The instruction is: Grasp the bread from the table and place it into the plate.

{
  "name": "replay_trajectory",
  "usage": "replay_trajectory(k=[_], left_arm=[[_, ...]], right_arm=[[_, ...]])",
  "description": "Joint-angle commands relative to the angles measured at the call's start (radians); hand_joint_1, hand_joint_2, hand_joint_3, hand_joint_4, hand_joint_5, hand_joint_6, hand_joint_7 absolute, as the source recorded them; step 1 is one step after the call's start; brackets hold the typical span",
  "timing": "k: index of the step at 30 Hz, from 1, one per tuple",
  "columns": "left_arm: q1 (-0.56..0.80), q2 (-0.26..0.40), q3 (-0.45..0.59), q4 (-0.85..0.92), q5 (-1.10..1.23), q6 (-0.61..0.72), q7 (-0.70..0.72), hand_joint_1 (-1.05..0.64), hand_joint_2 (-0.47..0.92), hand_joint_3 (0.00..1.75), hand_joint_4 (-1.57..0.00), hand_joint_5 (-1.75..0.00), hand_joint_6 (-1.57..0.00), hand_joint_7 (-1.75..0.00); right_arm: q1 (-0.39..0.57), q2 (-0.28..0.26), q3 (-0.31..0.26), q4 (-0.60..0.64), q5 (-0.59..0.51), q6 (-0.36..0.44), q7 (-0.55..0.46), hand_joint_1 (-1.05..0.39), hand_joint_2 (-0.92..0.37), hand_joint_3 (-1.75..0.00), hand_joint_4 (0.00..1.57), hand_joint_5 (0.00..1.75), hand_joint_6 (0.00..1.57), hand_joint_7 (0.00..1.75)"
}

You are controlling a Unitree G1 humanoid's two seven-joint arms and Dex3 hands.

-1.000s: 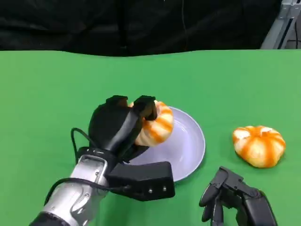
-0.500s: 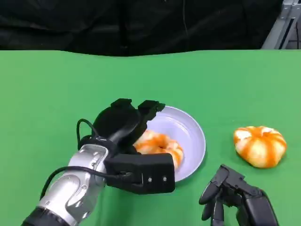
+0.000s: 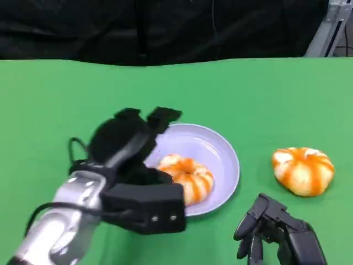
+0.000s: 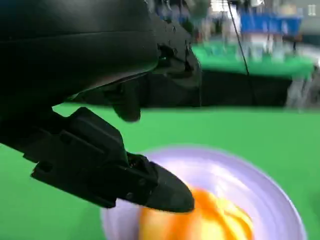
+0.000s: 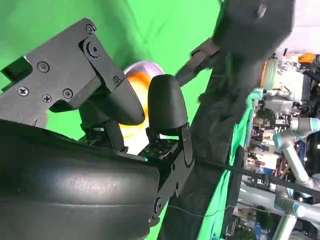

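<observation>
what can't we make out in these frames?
- Near-left rim of the plate: head view, hidden behind the left hand.
- Bread in the plate: left wrist view blurred, so its surface is unreadable.
- Right hand: cut off by the head view's lower edge.
- Second bread: underside hidden.

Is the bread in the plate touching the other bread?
Apart. The head view shows bare green table between the bread in the plate and the other bread, which lies outside the plate.
</observation>
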Motion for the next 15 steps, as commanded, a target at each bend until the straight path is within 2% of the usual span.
replay_trajectory(k=[1, 3, 7, 9, 11, 13, 15], left_arm=[[0.084, 0.038, 0.109, -0.019, -0.138, -0.116, 0.052, -0.45, 0.92, 0.11, -0.69, -1.06, -0.66, -0.43], [0.135, 0.042, 0.170, -0.033, -0.270, -0.183, 0.013, -0.35, 0.91, 0.08, -0.75, -1.16, -0.80, -0.42], [0.209, 0.022, 0.239, -0.035, -0.497, -0.292, -0.074, -0.19, 0.91, 0.08, -0.76, -1.15, -0.90, -0.40], [0.246, 0.003, 0.267, -0.028, -0.599, -0.350, -0.106, -0.12, 0.70, 0.55, -0.75, -1.20, -0.86, -0.58], [0.298, -0.018, 0.300, -0.035, -0.685, -0.382, -0.126, -0.09, 0.45, 1.10, -0.80, -1.34, -0.86, -0.99], [0.348, -0.026, 0.329, -0.047, -0.746, -0.392, -0.151, -0.07, 0.36, 1.34, -0.81, -1.49, -0.81, -1.26], [0.395, -0.028, 0.354, -0.058, -0.793, -0.394, -0.177, -0.05, 0.34, 1.41, -0.83, -1.57, -0.81, -1.35]], right_arm=[[0.006, -0.009, -0.006, -0.002, 0.019, -0.005, 0.004, -0.21, -0.47, -1.68, 0.71, 1.75, 0.58, 1.75], [0.009, -0.008, -0.007, -0.007, 0.015, 0.000, 0.001, -0.21, -0.46, -1.67, 0.72, 1.75, 0.58, 1.75], [0.010, -0.009, -0.007, -0.004, 0.018, -0.007, 0.004, -0.21, -0.46, -1.67, 0.73, 1.75, 0.59, 1.75], [0.011, -0.009, -0.007, -0.004, 0.018, -0.008, 0.003, -0.21, -0.46, -1.67, 0.73, 1.75, 0.59, 1.75], [0.013, -0.009, -0.007, -0.009, 0.015, -0.003, 0.002, -0.21, -0.45, -1.67, 0.72, 1.75, 0.58, 1.75], [0.016, -0.009, -0.005, -0.013, 0.012, 0.002, 0.001, -0.21, -0.46, -1.66, 0.71, 1.75, 0.58, 1.75], [0.018, -0.008, -0.002, -0.015, 0.016, 0.003, 0.005, -0.22, -0.46, -1.66, 0.71, 1.75, 0.57, 1.75]])
